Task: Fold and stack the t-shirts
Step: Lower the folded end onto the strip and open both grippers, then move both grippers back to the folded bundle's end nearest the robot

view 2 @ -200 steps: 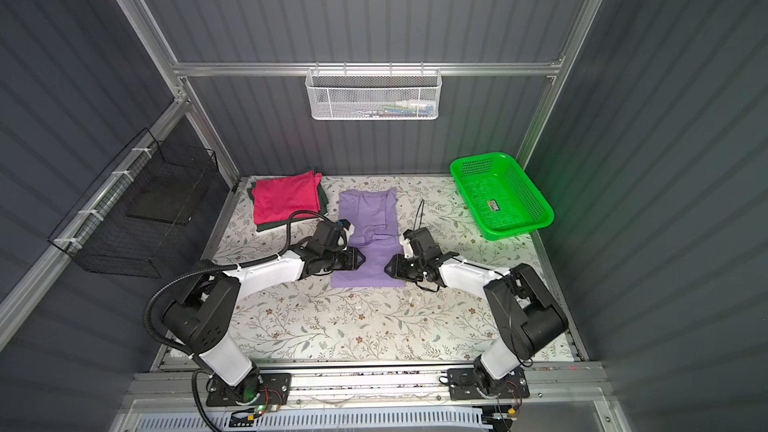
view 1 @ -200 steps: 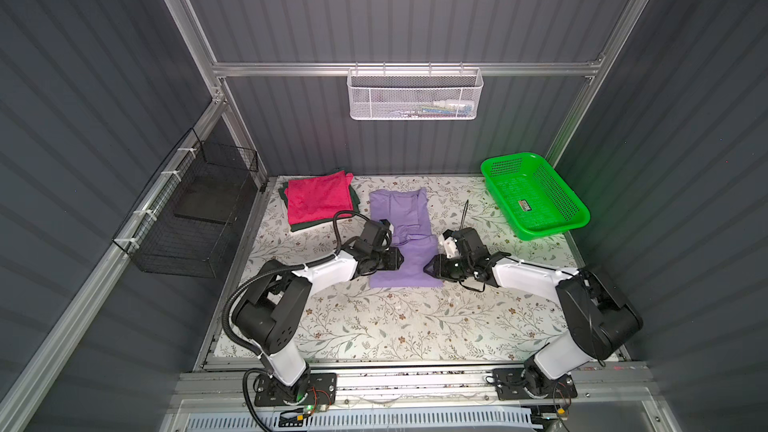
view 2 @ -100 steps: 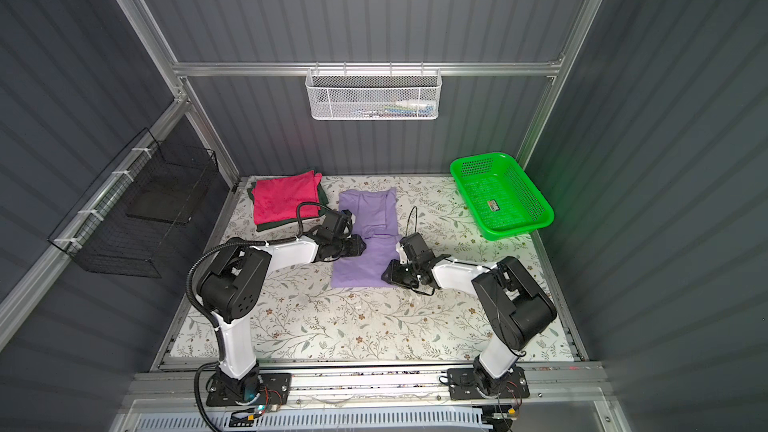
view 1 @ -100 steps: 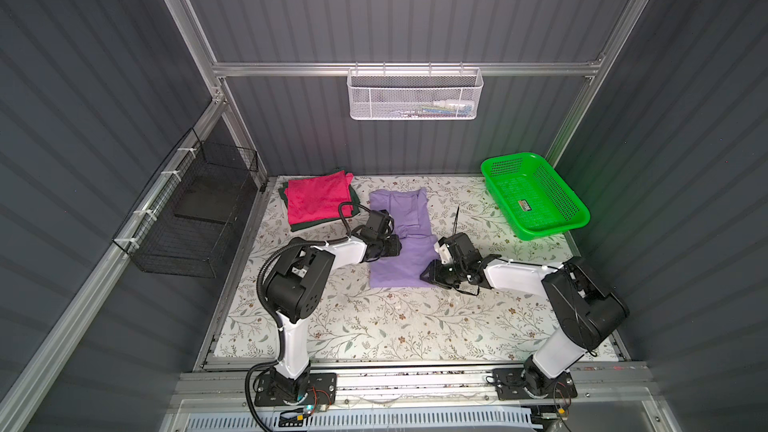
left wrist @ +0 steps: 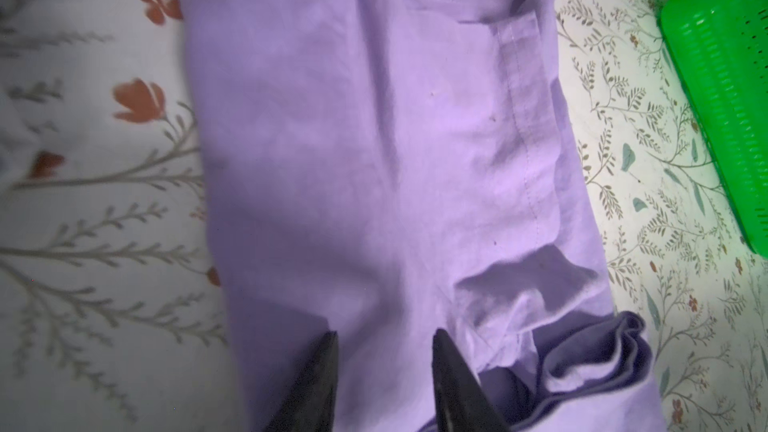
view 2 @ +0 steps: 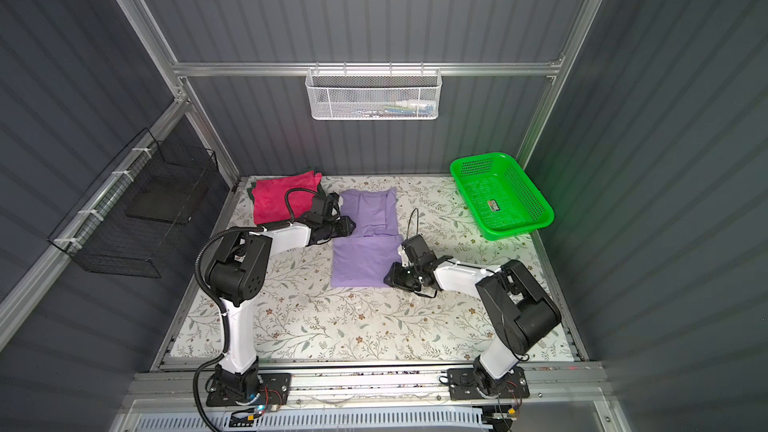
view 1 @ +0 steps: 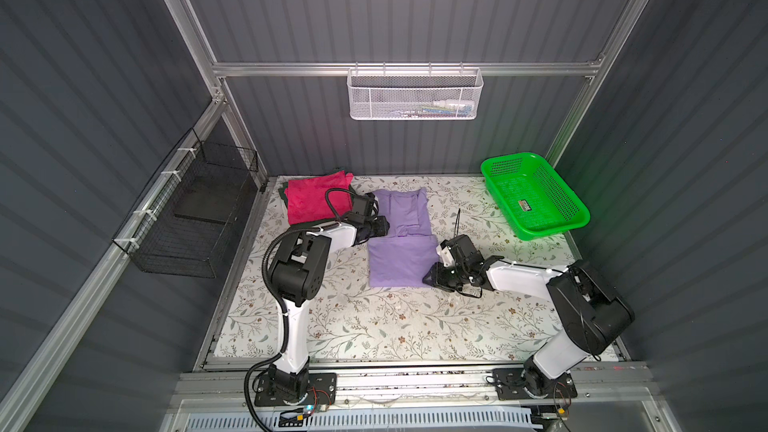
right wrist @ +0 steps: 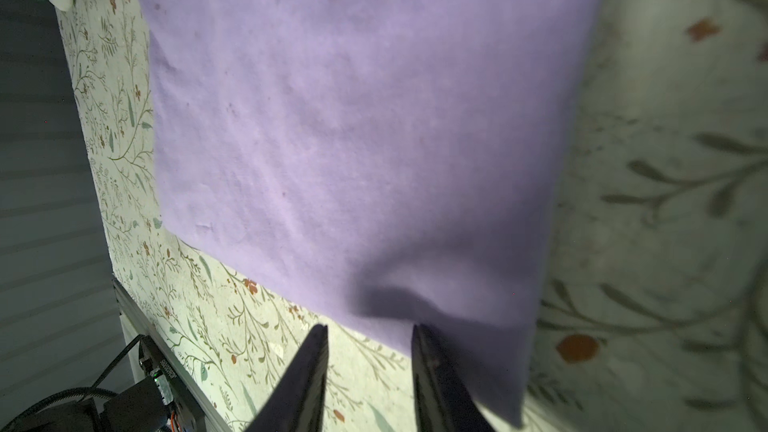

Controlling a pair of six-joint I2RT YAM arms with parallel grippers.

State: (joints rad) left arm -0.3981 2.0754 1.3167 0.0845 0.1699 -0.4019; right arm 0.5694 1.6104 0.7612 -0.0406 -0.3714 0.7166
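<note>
The wrist views alone show the jaws: the left gripper [left wrist: 384,347] stands parted over the lavender t-shirt [left wrist: 374,139] beside its bunched fold, and the right gripper [right wrist: 370,328] stands parted at the shirt's near hem corner. In both top views the shirt lies mid-way across the table [view 1: 374,326], with open surface toward the arm bases. A second ago the left gripper sat nearer along the shirt's left edge.

Four t-shirts: one lavender [view 1: 401,259], one magenta [view 1: 311,201], one dark green [view 1: 283,194] and one white beneath it, upper left. Three baskets: bright green [view 1: 552,229], white mesh [view 1: 415,97], black wire [view 1: 178,251]. Two arms, each with one claw: left claw [view 1: 385,225], right claw [view 1: 428,280].
</note>
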